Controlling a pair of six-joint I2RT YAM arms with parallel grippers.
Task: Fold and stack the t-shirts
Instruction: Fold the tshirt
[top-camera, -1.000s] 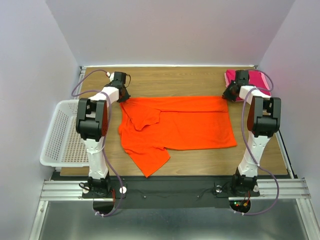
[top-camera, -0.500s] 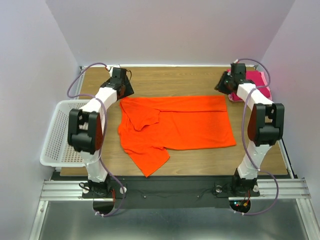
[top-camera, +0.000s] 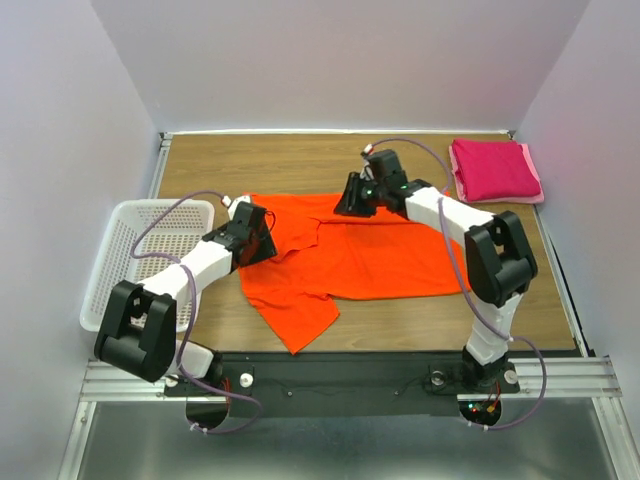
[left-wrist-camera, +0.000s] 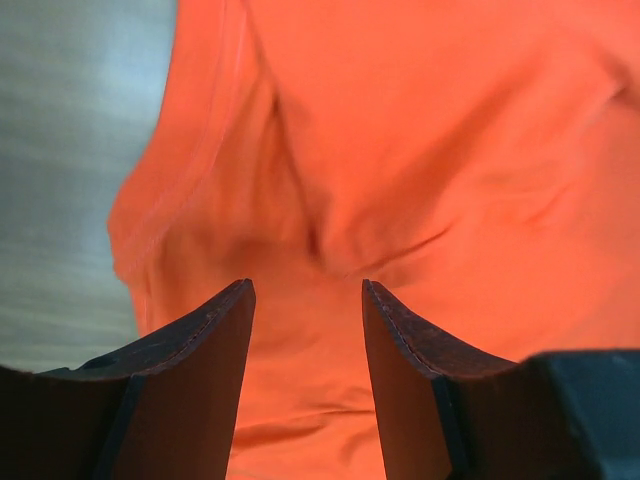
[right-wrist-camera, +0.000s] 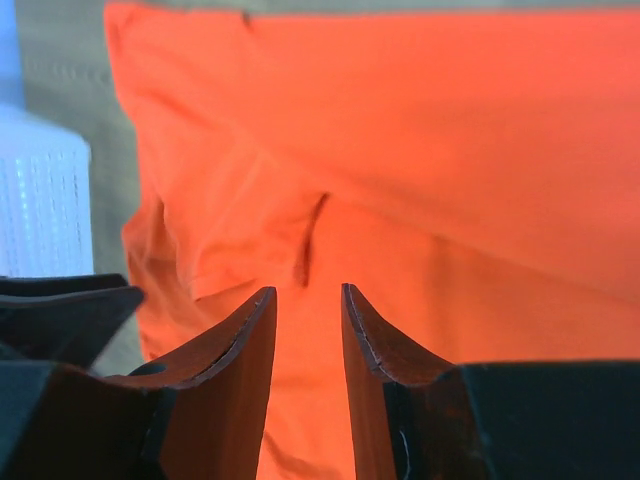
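Top: orange shirt (top-camera: 370, 250) lies spread in the middle. Pink shirt (top-camera: 495, 170) sits folded at far right, my stack base, I reckon. My left gripper (top-camera: 262, 238) is over the sleeve side, right gripper (top-camera: 350, 196) over the far edge.
Left wrist: jaws apart, empty, orange below.
Right wrist: jaws narrowly apart, empty, poised for a fold grab, I judge.

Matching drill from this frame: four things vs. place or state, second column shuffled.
Things:
1 orange shirt
2 pink shirt
3 basket
4 left tool

Place or state:
A folded, far right
B far left, beside the left arm
C open, over orange cloth
D spread out, centre

Pairs: 1-D, 2-A, 3-B, 4-C
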